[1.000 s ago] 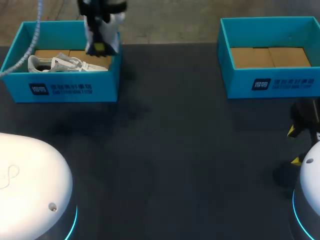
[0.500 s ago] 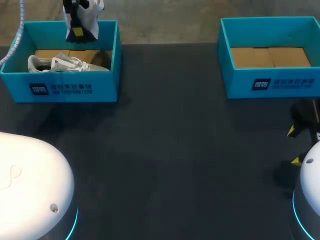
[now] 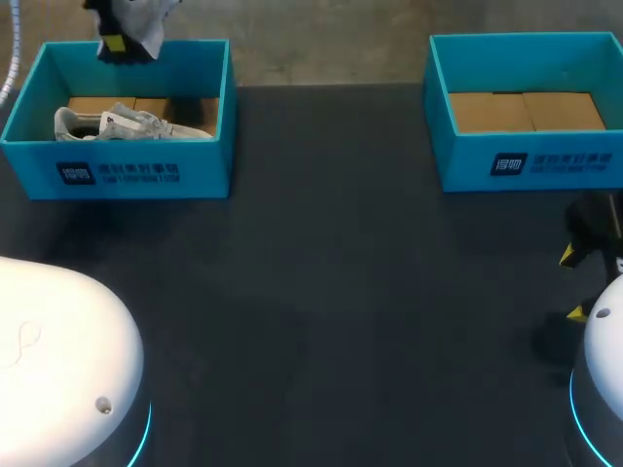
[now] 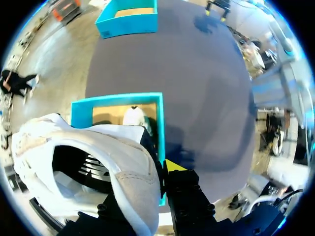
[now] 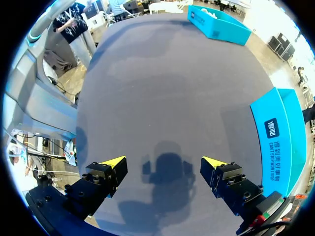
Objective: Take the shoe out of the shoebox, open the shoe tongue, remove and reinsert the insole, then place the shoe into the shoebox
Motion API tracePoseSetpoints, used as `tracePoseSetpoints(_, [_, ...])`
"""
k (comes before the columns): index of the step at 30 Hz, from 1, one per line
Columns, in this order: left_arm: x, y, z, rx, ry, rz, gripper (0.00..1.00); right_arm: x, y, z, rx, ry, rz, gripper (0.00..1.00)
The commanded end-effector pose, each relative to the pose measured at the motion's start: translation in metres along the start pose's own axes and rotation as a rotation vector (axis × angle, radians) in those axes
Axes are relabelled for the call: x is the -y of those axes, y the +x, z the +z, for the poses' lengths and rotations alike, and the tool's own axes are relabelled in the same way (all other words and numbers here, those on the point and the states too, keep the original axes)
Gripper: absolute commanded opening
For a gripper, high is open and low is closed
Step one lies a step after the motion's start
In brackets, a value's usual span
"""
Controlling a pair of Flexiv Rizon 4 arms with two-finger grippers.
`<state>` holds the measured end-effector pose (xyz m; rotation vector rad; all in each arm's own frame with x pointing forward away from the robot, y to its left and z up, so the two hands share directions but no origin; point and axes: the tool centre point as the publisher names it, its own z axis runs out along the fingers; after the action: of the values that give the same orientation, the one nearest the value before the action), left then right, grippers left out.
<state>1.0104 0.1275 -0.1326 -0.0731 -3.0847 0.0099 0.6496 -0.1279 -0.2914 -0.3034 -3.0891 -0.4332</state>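
Note:
My left gripper [image 3: 119, 29] hangs above the back rim of the left teal shoebox [image 3: 131, 173], shut on a white shoe [image 3: 148, 16]. In the left wrist view that white shoe [image 4: 98, 162] fills the space at my left gripper [image 4: 150, 172], clamped at its heel edge, and only one yellow fingertip [image 4: 174, 166] shows. The left shoebox [image 4: 115, 100] lies below it, and a second white shoe [image 3: 127, 124] rests inside on the cardboard floor. My right gripper [image 3: 574, 282] stands open and empty low over the table at the right edge; the right wrist view shows the right gripper [image 5: 164, 162] above bare tabletop.
A second teal shoebox [image 3: 526, 161] with only a cardboard floor stands at the back right, just beyond my right gripper. It shows beside the right fingers as a teal wall [image 5: 275, 132]. Dark tabletop [image 3: 331, 272] spreads between the two boxes.
My left gripper has carried the white shoe up and to the left, from over the box's right back corner to above its back-left rim. The right arm has not moved.

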Motion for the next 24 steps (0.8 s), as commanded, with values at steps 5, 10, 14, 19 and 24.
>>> tracePoseSetpoints(5, [-0.054,-0.039,0.000,-0.077,-0.038,0.347,0.00,0.000,0.002,0.000,0.003,0.001,0.000,1.00])
tracePoseSetpoints(10, [-0.086,-0.047,-0.001,-0.060,-0.025,0.716,0.00,0.000,0.002,0.000,0.003,0.001,0.000,1.00])
tracePoseSetpoints(14, [-0.097,-0.051,0.001,-0.077,-0.054,0.781,0.00,0.000,0.002,0.000,0.003,0.001,0.000,1.00])
tracePoseSetpoints(19, [-0.097,-0.051,0.001,-0.077,-0.054,0.781,0.00,0.000,0.002,0.000,0.003,0.001,0.000,1.00])
tracePoseSetpoints(24, [-0.097,-0.051,0.001,-0.077,-0.054,0.781,0.00,0.000,0.002,0.000,0.003,0.001,0.000,1.00])
